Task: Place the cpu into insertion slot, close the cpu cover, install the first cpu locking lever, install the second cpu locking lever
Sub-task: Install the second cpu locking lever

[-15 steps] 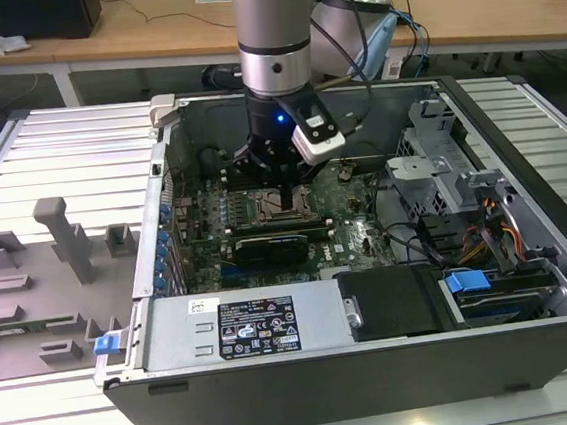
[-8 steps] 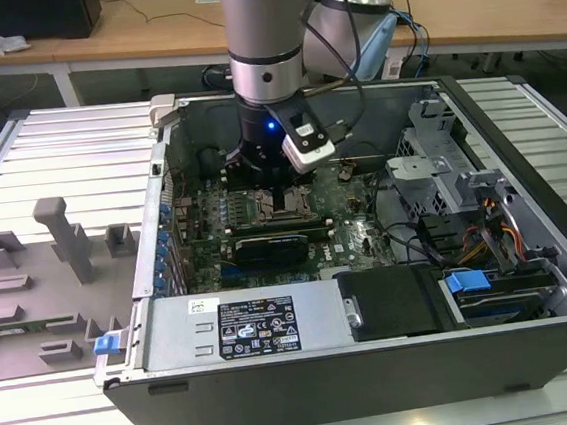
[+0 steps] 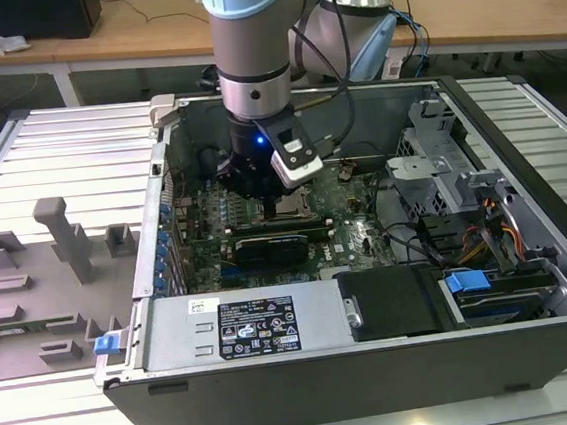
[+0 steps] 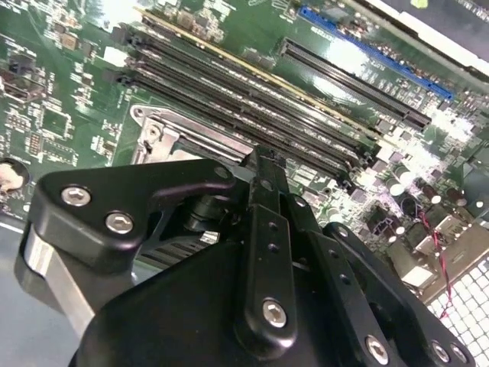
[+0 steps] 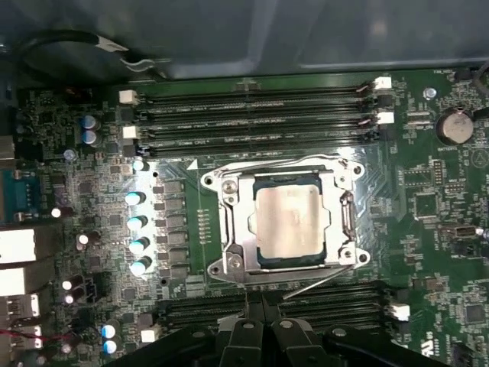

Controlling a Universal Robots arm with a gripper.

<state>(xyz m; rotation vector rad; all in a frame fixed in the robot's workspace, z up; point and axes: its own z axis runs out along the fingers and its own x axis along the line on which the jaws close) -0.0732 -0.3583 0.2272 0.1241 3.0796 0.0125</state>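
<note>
The cpu (image 5: 289, 218) already lies flat in the slot (image 5: 348, 223), its pale metal top showing through the window of the cover (image 5: 237, 222), which is folded down over it. In the first wrist view the pincer (image 5: 263, 325) sits just beside the socket, on the side where a thin wire lever (image 5: 317, 283) angles out loose from the cover's edge; that lever looks unlatched, and I judge it to be the part nearest the fingertips. A second lever (image 5: 260, 164) runs along the far edge of the cover, next to the memory slots (image 5: 252, 115); whether it is hooked I cannot tell. The near lever's long axis runs roughly along the socket edge, crosswise to the line from pincer to cpu. The fingers (image 4: 263, 229) appear pressed together with nothing between them, so I read the pincer as clenched and empty. In the exterior view the arm (image 3: 251, 35) reaches straight down into the open case (image 3: 279, 374), its pincer (image 3: 266, 209) low over the motherboard (image 3: 356, 236) with the graphics card (image 3: 277, 245) just in front of it. The case rests on a ribbed desk (image 3: 47, 155); a drive cage (image 3: 449, 156) and cables crowd the exterior view's right, while the room above the socket is open.
</note>
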